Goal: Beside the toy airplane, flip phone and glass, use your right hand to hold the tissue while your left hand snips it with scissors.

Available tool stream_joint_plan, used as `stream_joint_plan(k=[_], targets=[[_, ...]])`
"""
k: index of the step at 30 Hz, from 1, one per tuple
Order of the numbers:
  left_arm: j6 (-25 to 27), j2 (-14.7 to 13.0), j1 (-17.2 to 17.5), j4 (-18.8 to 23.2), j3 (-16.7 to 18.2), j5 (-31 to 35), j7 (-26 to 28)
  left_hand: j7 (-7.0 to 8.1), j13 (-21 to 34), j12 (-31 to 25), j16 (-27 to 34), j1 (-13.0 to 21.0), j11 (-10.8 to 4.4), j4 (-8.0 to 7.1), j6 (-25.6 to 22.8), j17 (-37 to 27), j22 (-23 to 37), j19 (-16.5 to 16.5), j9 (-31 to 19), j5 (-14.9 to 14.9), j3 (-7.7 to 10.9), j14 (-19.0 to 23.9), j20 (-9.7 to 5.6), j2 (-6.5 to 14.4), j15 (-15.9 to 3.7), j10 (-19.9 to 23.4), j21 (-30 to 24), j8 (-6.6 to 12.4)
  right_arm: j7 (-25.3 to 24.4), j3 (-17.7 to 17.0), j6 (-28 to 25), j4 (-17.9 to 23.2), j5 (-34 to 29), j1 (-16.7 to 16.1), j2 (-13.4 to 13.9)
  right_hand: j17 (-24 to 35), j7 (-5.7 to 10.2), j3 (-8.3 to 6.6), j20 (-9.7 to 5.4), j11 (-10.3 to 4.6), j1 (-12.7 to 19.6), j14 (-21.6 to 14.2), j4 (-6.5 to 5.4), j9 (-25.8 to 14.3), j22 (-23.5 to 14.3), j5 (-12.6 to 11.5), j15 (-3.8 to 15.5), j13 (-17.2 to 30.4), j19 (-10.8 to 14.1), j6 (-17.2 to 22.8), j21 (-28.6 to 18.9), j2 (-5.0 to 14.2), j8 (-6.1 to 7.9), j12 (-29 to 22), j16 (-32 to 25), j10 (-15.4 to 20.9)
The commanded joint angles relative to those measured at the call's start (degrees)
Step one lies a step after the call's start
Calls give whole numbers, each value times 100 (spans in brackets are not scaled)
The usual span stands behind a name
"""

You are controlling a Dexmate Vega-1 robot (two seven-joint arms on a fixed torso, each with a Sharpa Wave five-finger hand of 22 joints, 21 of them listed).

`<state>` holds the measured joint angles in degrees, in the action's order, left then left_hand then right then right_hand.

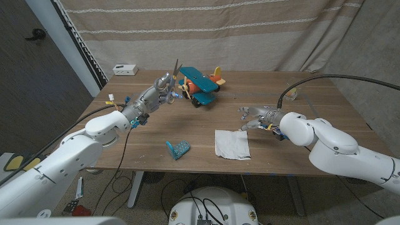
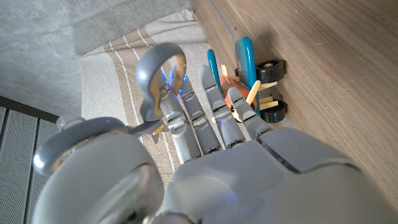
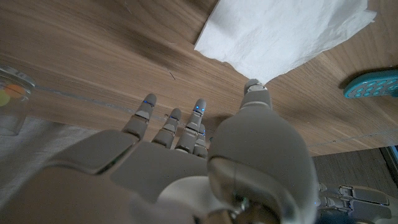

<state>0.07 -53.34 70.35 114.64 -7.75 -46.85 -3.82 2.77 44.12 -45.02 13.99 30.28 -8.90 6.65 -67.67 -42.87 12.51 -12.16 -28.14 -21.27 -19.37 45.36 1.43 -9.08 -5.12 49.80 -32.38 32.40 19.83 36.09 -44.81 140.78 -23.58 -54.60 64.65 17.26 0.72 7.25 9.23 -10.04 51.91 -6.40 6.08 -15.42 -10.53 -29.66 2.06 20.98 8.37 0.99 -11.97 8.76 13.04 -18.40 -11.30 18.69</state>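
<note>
Judging by how things lie, we put the task at roughly its midpoint: the tool is in hand, but the tissue is neither held nor cut. Our left hand grips the scissors and holds them raised above the far left part of the wooden table, just beside the toy airplane. In the left wrist view the grey handle loops of the scissors sit against the fingers, with the airplane's wheels close beyond.

Our right hand is empty, its fingers spread apart, hovering near the far right corner of the tissue. The right wrist view shows the fingertips over bare wood, with the tissue apart from them; whether the thumb touches its edge we cannot tell. The sheet looks whole and lies flat near the table's front edge, to the right of the teal flip phone. The glass stands well apart at the far right.

What remains, as we read it: pinch and lift the tissue with the right hand, carry the scissors across from the airplane, then snip.
</note>
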Motion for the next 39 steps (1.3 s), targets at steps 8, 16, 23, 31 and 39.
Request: stream_joint_plan(k=[8,16,23,31,39], targets=[[-101,-22,53,12,50,29,-49,-10,599,-95,29,94,-326,-13,-69,-34,18,-4,-18,-35,-14,70,22,23,-739,403,6,13,168,326,12,-96,99,203,44,-81,529,5,-7,-221,179,121,30,36,-20,65,405,78,-51,-400,14,28,-78,17,-30,-131],[-115,-34,95,66,83,37,-38,-31,597,-92,26,98,-326,-21,-55,-39,18,10,-30,-40,-10,66,26,40,-736,393,19,9,413,615,24,-158,-212,336,54,-111,608,-30,-138,-228,311,209,74,72,-21,108,557,107,-104,-486,31,32,-80,12,-30,-133],[-195,11,142,95,115,104,39,-39,610,-89,18,91,-327,-31,-61,-44,19,7,-22,-42,-12,49,34,42,-736,358,27,1,667,716,204,-270,-376,428,16,-132,572,-58,-114,-226,378,258,73,101,-22,137,563,124,-99,-510,24,62,-70,34,-40,-201],[-246,44,144,49,110,118,5,-22,623,-107,18,92,-326,-39,-51,-51,20,-1,-39,-45,-11,51,27,47,-736,374,35,1,849,811,488,-489,-620,455,-100,-162,594,-132,-145,-229,506,346,95,131,-23,142,673,133,-99,-522,20,114,-57,53,-31,-249],[-213,42,92,21,82,105,-32,-23,606,-97,18,96,-326,-44,-38,-56,20,0,-45,-49,-10,51,36,52,-737,367,44,-6,858,832,615,-619,-864,367,-219,-201,628,-217,-175,-230,637,403,118,154,-24,137,728,127,-108,-525,19,150,-49,92,-26,-329]])
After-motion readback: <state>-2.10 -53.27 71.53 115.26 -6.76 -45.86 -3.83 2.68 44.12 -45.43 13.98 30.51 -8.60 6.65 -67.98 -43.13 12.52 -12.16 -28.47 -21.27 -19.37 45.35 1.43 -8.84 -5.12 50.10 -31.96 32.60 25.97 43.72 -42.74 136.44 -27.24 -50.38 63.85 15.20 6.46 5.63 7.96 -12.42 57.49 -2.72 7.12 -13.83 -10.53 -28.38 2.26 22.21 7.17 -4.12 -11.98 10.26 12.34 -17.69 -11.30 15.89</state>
